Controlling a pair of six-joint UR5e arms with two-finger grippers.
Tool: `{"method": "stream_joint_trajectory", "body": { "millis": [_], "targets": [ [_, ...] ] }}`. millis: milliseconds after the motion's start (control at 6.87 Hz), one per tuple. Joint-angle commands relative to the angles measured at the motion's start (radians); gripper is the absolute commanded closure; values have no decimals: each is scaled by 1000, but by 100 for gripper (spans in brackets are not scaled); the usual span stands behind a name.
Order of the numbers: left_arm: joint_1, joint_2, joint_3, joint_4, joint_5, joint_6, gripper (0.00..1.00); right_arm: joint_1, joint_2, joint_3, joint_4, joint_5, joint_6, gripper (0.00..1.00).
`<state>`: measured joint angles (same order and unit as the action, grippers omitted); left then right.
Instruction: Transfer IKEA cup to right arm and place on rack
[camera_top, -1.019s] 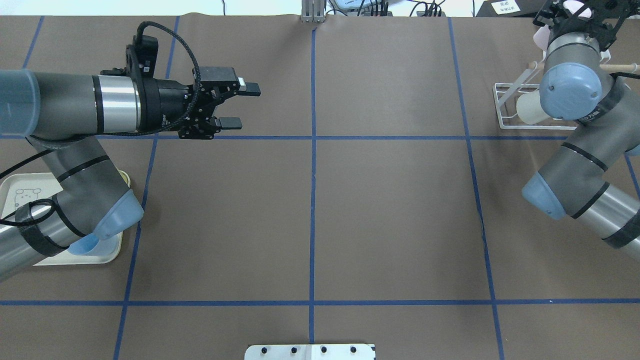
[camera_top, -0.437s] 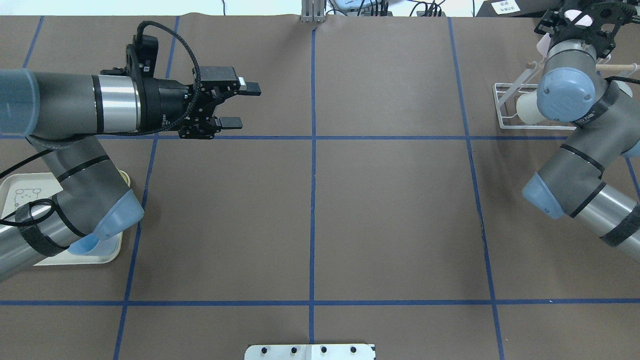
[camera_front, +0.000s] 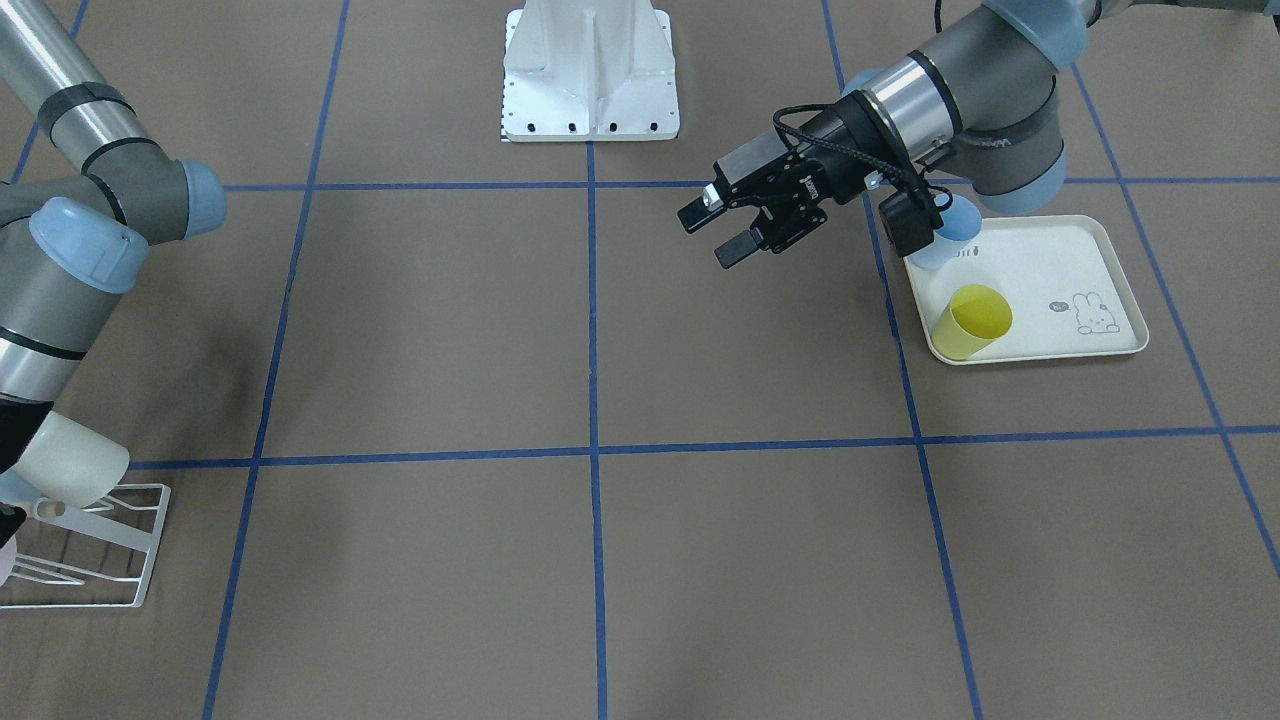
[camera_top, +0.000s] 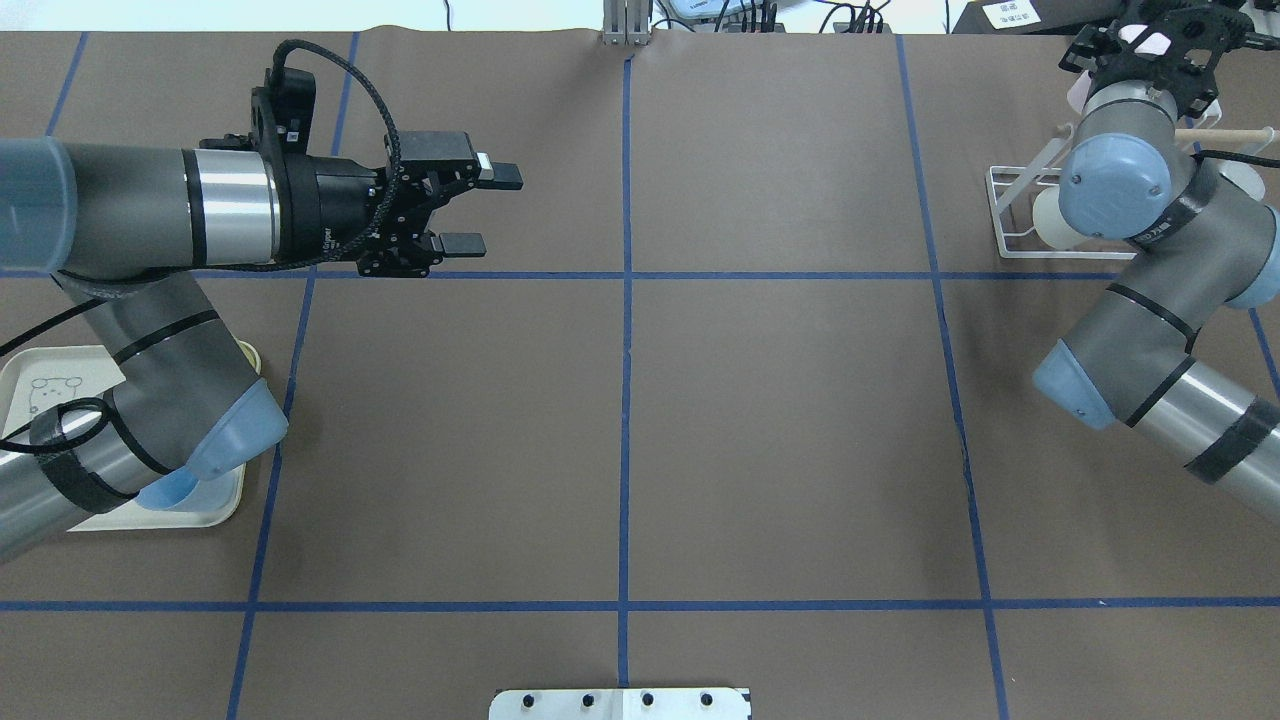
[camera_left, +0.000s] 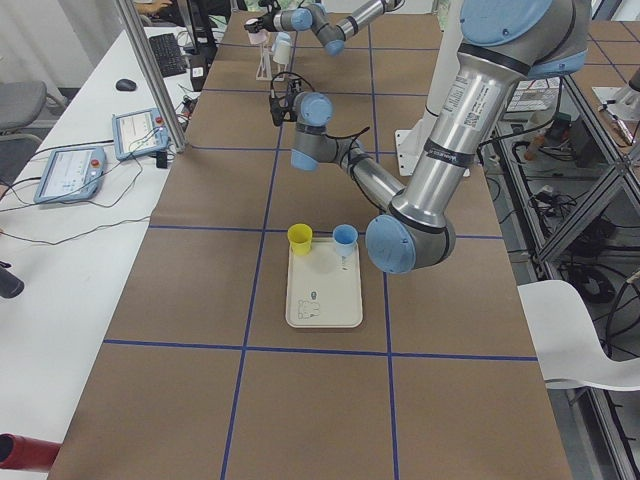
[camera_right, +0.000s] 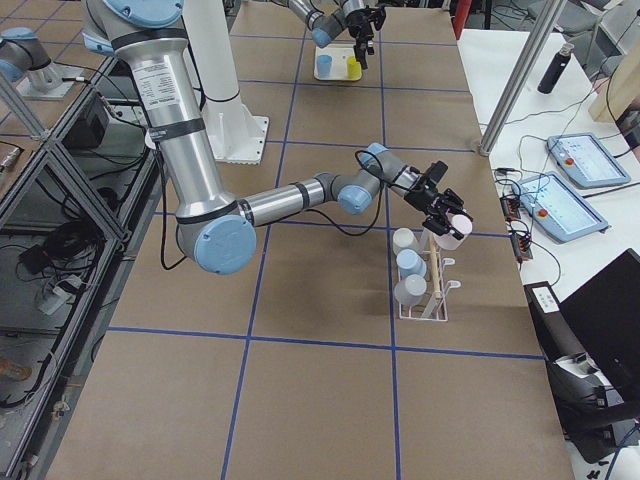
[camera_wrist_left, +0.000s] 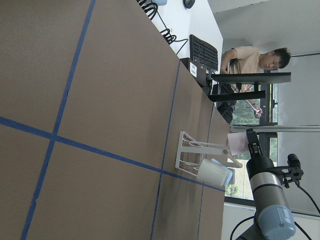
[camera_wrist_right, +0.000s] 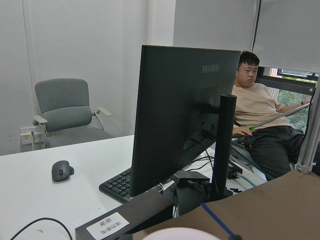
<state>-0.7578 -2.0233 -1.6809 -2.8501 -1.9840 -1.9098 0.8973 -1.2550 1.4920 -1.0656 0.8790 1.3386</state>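
The right gripper (camera_right: 450, 218) is closed on the IKEA cup (camera_right: 457, 233), pale pink, and holds it in the air at the far right corner of the table (camera_top: 780, 400), just above the rack (camera_right: 425, 303); three pale cups (camera_right: 408, 264) lie on the rack's prongs; since a second ago the wrist of the right arm (camera_top: 1150, 300) has shifted a little left over the rack; the left gripper (camera_top: 490, 212) has stayed over the far left, jaws wide apart and empty.
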Motion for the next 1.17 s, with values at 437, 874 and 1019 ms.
{"method": "stream_joint_trajectory", "body": {
  "millis": [437,874,1019],
  "targets": [
    [-2,0,-6,0,1,-2,0,-6,5,-33,0,-25,7,87],
    [-3,2,-8,0,1,-2,0,-29,5,-54,1,-29,10,67],
    [-3,2,-8,0,1,-2,0,-34,5,-68,0,-44,13,54]
  ]
}}
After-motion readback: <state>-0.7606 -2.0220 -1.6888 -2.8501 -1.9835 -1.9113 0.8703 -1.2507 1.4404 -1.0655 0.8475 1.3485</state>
